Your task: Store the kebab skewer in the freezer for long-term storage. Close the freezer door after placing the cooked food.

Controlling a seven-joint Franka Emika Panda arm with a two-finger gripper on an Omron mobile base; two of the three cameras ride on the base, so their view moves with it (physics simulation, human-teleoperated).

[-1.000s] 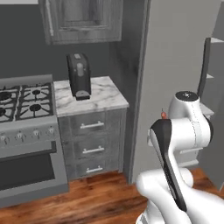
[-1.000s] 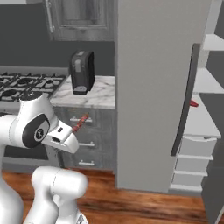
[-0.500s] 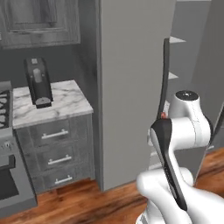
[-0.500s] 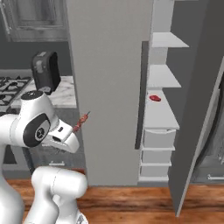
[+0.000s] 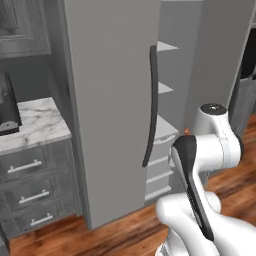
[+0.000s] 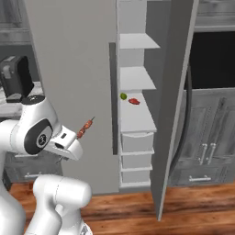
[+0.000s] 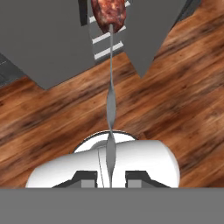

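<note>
The kebab skewer juts from the claw, left of the open freezer.

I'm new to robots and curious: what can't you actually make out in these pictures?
- End effector: grey band in the hand view cuts off all but its fingertips.
- Freezer: top cropped in right base view.
- Small green and red items: too small to identify.
</note>
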